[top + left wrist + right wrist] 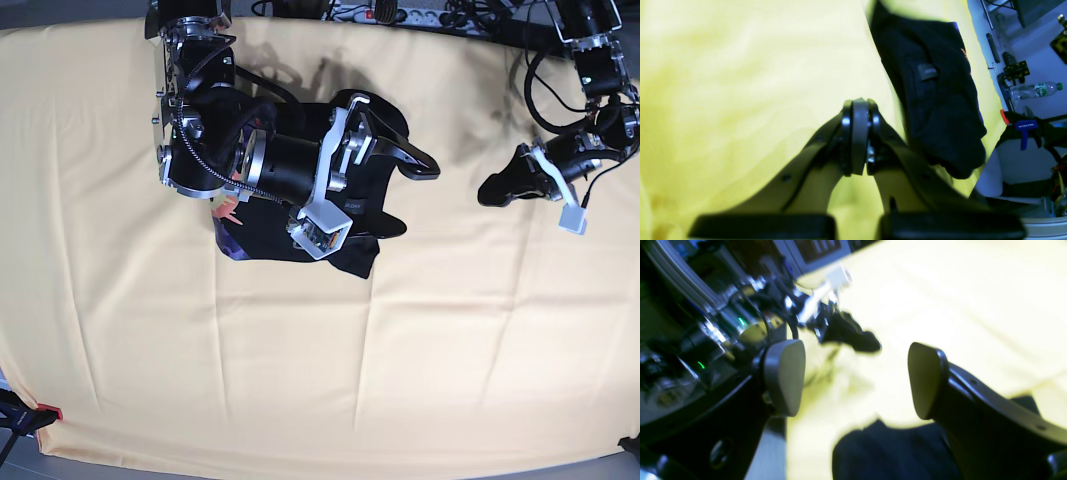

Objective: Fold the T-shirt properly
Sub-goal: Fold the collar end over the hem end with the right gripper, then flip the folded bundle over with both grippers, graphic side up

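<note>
**Black shirt bundled small; stage of folding unclear**

Yellow tablecloth [420,360] covers the whole table, lying fairly flat with shallow creases. On it, in the upper middle of the base view, the T-shirt [352,252] lies as a compact dark bundle, largely hidden under the right arm. A sliver of the purple and orange print shows at its left edge. Whether the main folds are done, and what remains, cannot be told from this. The bundle is not yet square and neat, though the arm covers most of it.

The right gripper [405,192] hangs over the bundle with its jaws spread wide and nothing between them. The left gripper [500,187] sits well apart at the far right, over bare cloth, pinched closed and empty.

Views differ as follows:
- The left wrist view alone shows the bundle from the side, rumpled, with a small grey tag on top, and its closed fingertips [859,140] pressed together.
- The right wrist view alone confirms the clear gap between the pads [785,376], with dark fabric just below.
- Only the base view shows both arms together.
</note>
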Robot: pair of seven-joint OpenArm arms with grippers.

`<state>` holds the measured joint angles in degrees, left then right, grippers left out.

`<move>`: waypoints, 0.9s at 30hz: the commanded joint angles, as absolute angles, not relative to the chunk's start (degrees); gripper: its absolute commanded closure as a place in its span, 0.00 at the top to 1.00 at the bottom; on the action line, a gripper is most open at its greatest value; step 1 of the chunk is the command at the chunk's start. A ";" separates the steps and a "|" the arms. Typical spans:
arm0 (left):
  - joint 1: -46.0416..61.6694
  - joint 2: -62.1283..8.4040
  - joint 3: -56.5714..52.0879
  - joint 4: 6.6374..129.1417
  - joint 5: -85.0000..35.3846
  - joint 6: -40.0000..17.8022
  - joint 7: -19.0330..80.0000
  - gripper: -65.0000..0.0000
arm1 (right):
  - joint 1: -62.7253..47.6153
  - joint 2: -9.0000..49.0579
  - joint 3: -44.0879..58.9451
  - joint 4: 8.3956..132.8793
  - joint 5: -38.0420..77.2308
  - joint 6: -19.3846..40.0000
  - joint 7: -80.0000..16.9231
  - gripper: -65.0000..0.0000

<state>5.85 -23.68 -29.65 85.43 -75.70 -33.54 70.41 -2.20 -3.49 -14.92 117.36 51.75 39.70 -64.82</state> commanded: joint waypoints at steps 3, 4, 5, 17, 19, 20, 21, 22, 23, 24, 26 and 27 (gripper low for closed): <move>5.19 -25.10 -30.02 86.24 -80.90 -36.47 71.26 0.00 | -1.28 -3.33 -14.96 118.15 49.04 40.00 -64.14 0.74; 5.19 -25.17 -30.02 86.24 -83.81 -37.93 72.97 0.00 | -1.26 -2.94 -14.96 118.15 47.83 40.00 -64.14 0.68; 5.19 -25.23 -30.02 86.24 -85.00 -38.92 75.18 0.00 | -1.19 -2.44 -14.96 118.15 46.94 40.00 -64.12 0.56; 5.21 -25.23 -13.10 104.49 -85.00 -40.00 80.00 0.00 | -0.86 7.94 -14.96 118.10 28.08 40.00 -50.57 0.00; 5.17 -25.23 -8.80 109.27 -85.00 -40.00 80.00 0.00 | 0.03 9.56 -14.96 117.82 26.72 40.00 -49.87 0.00; 5.19 -25.21 -6.68 111.63 -85.00 -40.00 80.00 0.00 | 0.64 10.44 -14.96 117.47 26.46 40.00 -49.87 0.00; 5.19 -25.21 -4.51 113.78 -85.00 -40.00 80.00 0.00 | 1.32 11.33 -14.96 116.81 26.50 40.00 -49.78 0.00; 5.21 -25.21 -2.42 115.50 -85.00 -40.00 80.00 0.00 | 2.09 12.12 -14.96 115.94 26.50 40.00 -49.32 0.00; 5.21 -25.21 -0.32 116.64 -82.43 -40.00 80.00 0.00 | 3.01 12.64 -14.96 114.83 26.50 40.00 -48.73 0.00; 5.21 -25.21 1.74 117.05 -79.29 -40.00 80.00 0.00 | 4.05 13.08 -14.96 113.36 26.52 40.00 -48.51 0.00; 5.23 -25.21 5.89 116.99 -71.59 -40.00 77.43 0.00 | 6.81 13.74 -14.96 109.51 26.50 40.00 -47.94 0.00; 5.21 -25.21 8.03 116.99 -67.00 -40.00 75.18 0.00 | 8.36 14.11 -14.96 107.24 26.57 40.00 -47.90 0.00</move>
